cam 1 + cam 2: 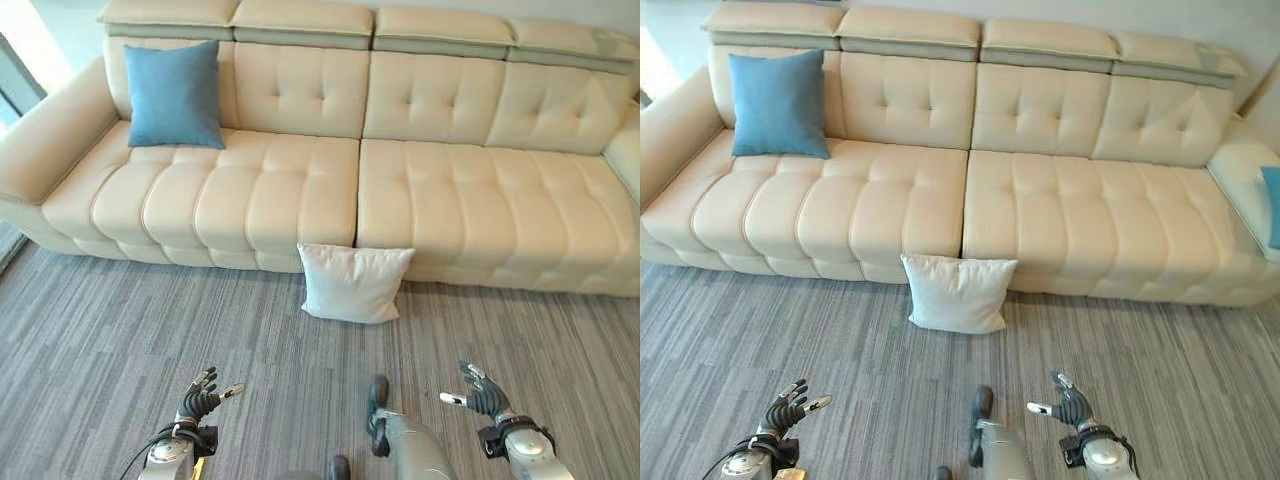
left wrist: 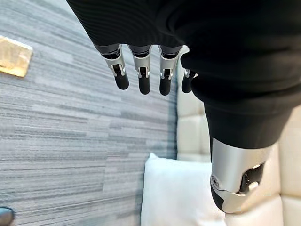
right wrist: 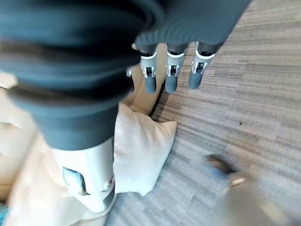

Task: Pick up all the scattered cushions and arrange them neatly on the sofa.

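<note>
White cushion (image 1: 353, 283) leans against the sofa (image 1: 420, 210) front, unheld.
Your left hand (image 1: 203, 395) and right hand (image 1: 480, 392) hang spread, empty; a one-sided grab could tip it flat.

A grey striped carpet floor (image 1: 120, 320) carries a long cream tufted leather sofa (image 1: 420, 200) and a white square cushion (image 1: 352, 283) leaning against its front.

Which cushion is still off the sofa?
The white cushion: it stands on the carpet, leaning against the sofa's front. The blue cushion already sits on the seat at the left end.
</note>
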